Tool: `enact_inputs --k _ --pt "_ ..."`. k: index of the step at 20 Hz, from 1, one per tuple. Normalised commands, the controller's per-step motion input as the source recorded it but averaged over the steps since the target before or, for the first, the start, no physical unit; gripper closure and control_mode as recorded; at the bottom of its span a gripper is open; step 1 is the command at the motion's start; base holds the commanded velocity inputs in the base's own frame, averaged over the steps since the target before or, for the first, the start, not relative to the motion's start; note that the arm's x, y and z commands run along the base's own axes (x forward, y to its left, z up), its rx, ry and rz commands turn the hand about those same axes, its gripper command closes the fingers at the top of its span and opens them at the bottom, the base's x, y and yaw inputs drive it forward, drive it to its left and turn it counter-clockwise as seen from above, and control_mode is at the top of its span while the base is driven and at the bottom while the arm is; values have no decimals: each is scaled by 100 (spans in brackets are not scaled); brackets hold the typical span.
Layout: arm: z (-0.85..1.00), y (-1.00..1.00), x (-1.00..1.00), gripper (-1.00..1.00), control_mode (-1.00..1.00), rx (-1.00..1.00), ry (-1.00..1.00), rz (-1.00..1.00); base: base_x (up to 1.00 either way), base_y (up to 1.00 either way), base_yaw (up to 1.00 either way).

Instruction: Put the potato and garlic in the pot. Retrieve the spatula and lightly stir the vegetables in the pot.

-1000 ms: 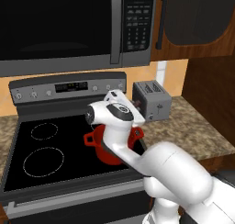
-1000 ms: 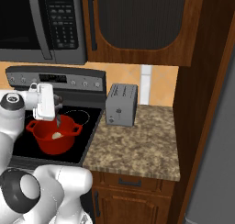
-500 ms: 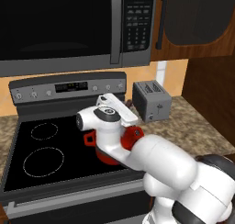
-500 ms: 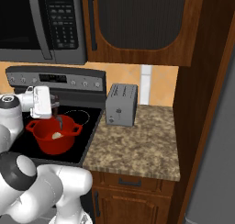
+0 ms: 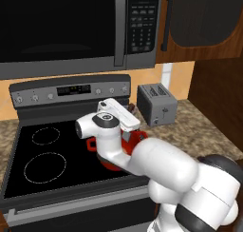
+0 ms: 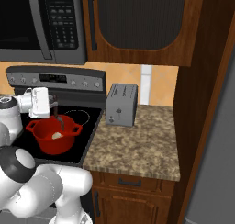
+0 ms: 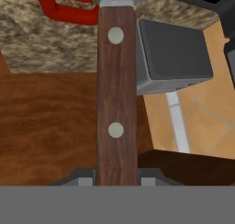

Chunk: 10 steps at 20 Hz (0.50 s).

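The red pot (image 6: 51, 147) stands on the stove's right side; in the left base view my arm covers most of the pot (image 5: 128, 138). My gripper (image 6: 50, 103) hovers just above its rim, shut on the spatula (image 6: 56, 112), whose grey head (image 6: 61, 123) dips into the pot. One small pale lump (image 6: 57, 136) lies on the pot's bottom; I cannot tell whether it is the potato or the garlic. In the hand view the gripper (image 7: 117, 177) holds the spatula's brown riveted handle (image 7: 116, 94), which runs up to the grey head and a red pot handle (image 7: 69, 11).
The black stove top (image 5: 42, 155) has two free burner rings on the left. A grey toaster (image 6: 121, 103) stands on the granite counter (image 6: 137, 145) right of the pot. A microwave (image 5: 61, 26) and a wooden cabinet (image 6: 137, 25) hang overhead.
The hand with the spatula has shifted slightly left and down over the pot. The arm's elbow has swung forward and now covers more of the pot in the left base view.
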Motion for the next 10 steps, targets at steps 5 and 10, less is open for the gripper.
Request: enact_inputs --k 5,10 --pt "-7 4 14 100 -100 -3 0 0 0 0 0" --pt "-19 13 11 100 -100 -1 0 0 0 0 0"
